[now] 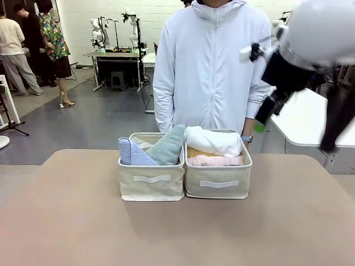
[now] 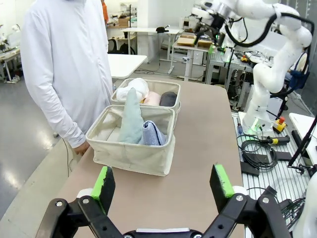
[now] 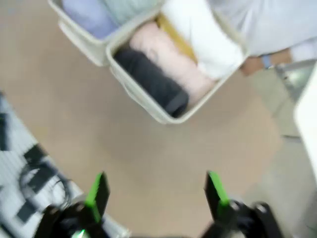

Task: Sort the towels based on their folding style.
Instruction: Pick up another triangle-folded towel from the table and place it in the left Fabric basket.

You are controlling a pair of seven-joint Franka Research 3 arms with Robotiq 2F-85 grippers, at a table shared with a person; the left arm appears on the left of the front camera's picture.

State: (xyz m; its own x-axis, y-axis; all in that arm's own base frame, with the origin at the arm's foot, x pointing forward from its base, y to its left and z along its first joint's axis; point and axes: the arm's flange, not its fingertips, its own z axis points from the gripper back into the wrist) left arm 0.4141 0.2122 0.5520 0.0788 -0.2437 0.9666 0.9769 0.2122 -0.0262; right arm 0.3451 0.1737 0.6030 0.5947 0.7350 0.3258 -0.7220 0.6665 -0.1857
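Table (image 1: 72, 221) — beige top, carrying two beige fabric baskets side by side, touching, near the far edge in front of a person (image 1: 213, 66) in a pale zipped jacket.

Left basket (image 1: 151, 185) — front view, just left of centre. Holds two cone-folded towels standing on end: light blue towel (image 1: 132, 153) at 9 o'clock within the basket, grey-green towel (image 1: 167, 146) at 3 o'clock, leaning and taller, the two touching. In the left wrist view this is the nearer basket, with the grey-green cone at 12 o'clock of the green pads.

Right basket (image 1: 218, 185) — holds the rolled towels lying flat. White towel (image 1: 213, 141) on top toward the person; pink towel (image 1: 215, 160) in front of it; a strip of yellow towel (image 1: 194, 151) shows between them at the left. The right wrist view, blurred, adds a dark grey towel (image 3: 151, 80) lying alongside the pink one on the side away from the person, against the basket wall.

Left gripper (image 2: 164, 184) — jaws wide apart, nothing between them, hanging over bare table on the near side of the left basket, well clear of it.

Right gripper (image 3: 156, 191) — jaws wide apart, empty, high above the table with the right basket at 12 o'clock. In the front view it appears blurred at the upper right, at about 2 o'clock from the baskets, beside the person's arm.

Person's hand (image 2: 81, 148) — hangs at the table's far edge, near the left basket.
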